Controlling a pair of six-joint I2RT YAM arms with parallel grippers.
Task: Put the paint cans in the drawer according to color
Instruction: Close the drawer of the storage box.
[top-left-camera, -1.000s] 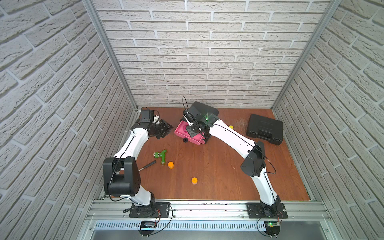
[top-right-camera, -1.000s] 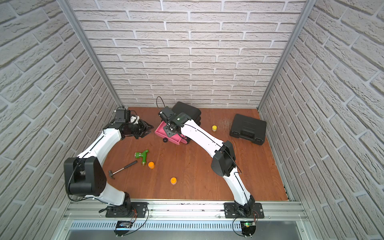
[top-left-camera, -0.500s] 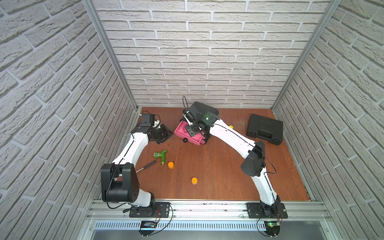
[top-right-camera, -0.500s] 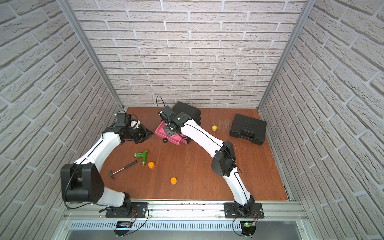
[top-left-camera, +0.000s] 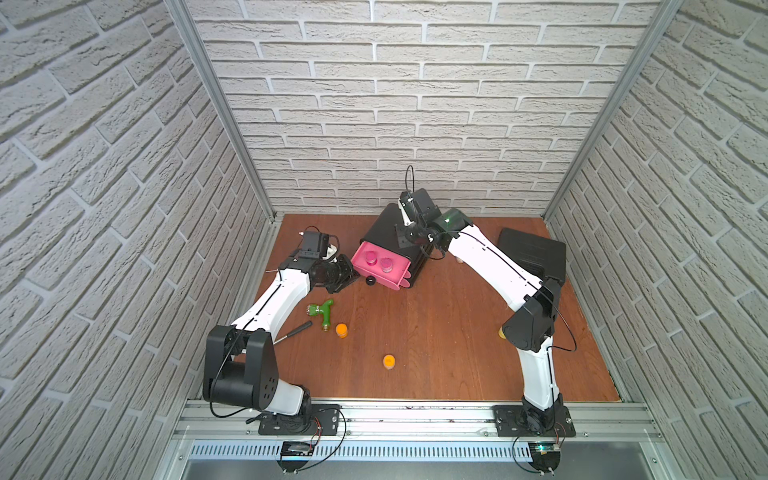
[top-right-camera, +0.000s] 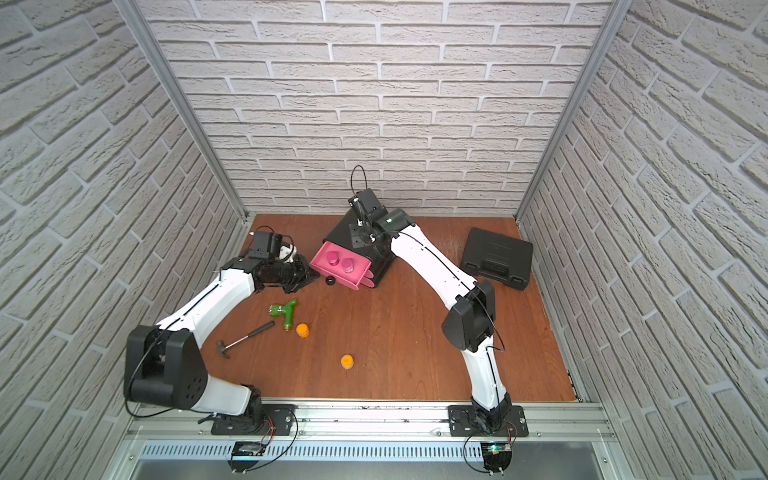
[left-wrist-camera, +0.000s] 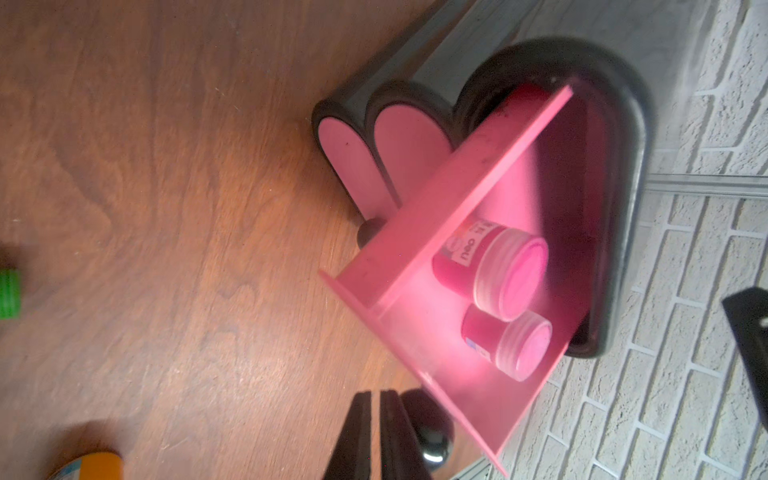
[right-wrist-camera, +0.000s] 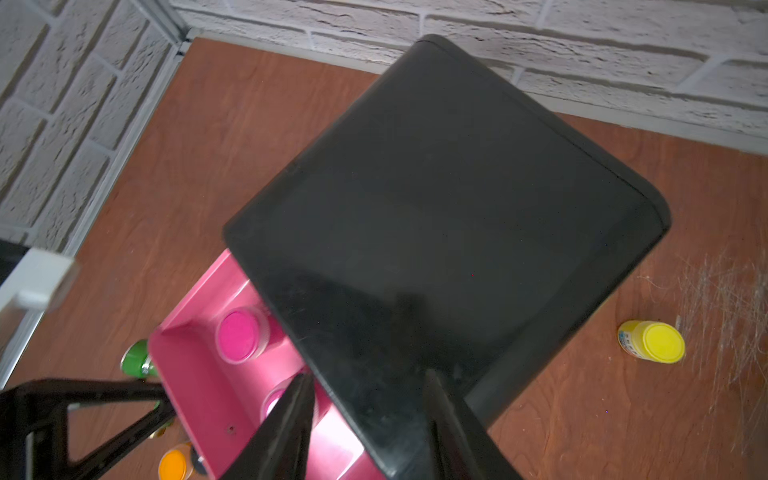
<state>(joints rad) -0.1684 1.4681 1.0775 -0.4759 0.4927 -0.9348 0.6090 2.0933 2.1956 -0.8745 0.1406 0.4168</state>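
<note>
The black cabinet (top-left-camera: 386, 232) stands at the back with its top pink drawer (top-left-camera: 397, 272) pulled out. Two magenta paint cans (top-left-camera: 368, 260) (top-left-camera: 386, 264) stand inside it, and the left wrist view shows them too (left-wrist-camera: 511, 274). My left gripper (left-wrist-camera: 376, 399) is shut on nothing, right beside the drawer's black knob (left-wrist-camera: 432, 432). My right gripper (right-wrist-camera: 368, 378) hangs open above the cabinet's front top edge, with nothing held. Two orange cans (top-left-camera: 341, 330) (top-left-camera: 389, 361) sit on the wooden floor in front. One yellow can (right-wrist-camera: 652, 343) stands to the cabinet's right.
A green T-shaped piece (top-left-camera: 325, 311) and a small hammer (top-right-camera: 241, 334) lie near my left arm. A flat black case (top-left-camera: 532, 253) lies at the back right. Brick walls close in on three sides.
My right gripper has drawn back from over the open drawer to above the cabinet top, showing both magenta cans. My left gripper has closed and shifted toward the drawer knob.
</note>
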